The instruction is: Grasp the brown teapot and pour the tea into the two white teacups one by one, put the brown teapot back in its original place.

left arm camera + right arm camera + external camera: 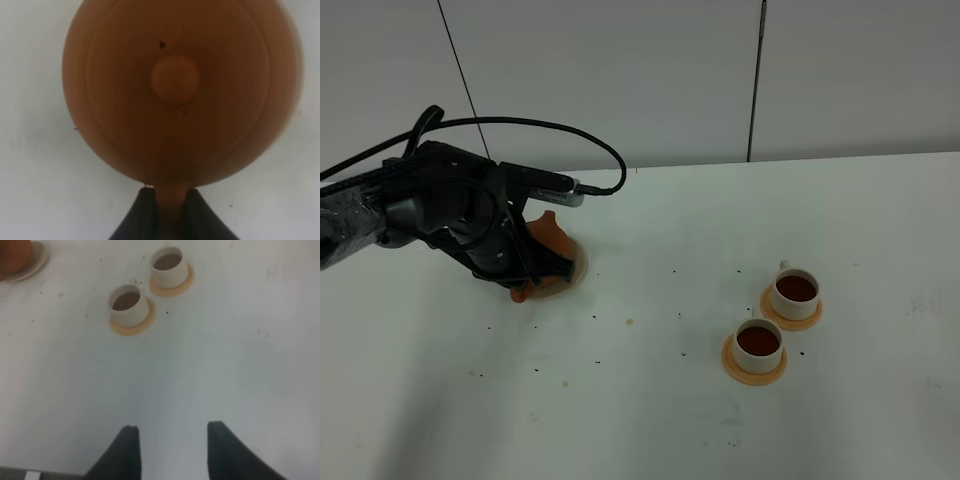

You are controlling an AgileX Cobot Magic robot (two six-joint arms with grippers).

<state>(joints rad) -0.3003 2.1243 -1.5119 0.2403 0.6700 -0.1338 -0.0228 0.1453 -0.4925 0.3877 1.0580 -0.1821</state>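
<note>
The brown teapot (549, 236) stands over the cream saucer (576, 268) at the left; I cannot tell whether it rests on it. My left gripper (525, 286) is shut on its handle. The left wrist view shows the lid and knob (175, 79) from above, with the handle between my fingers (137, 220) and my left gripper (170, 212) closed around it. Two white teacups (758, 342) (795, 291) stand on orange coasters (754, 371) at the right, both holding dark tea. My right gripper (172, 450) is open and empty, short of the cups (127, 302) (169, 265).
Small dark specks and a yellowish stain (629, 322) are scattered over the white table (650, 420). The table's back edge meets a grey wall (670, 70). A black cable (570, 130) loops above the left arm.
</note>
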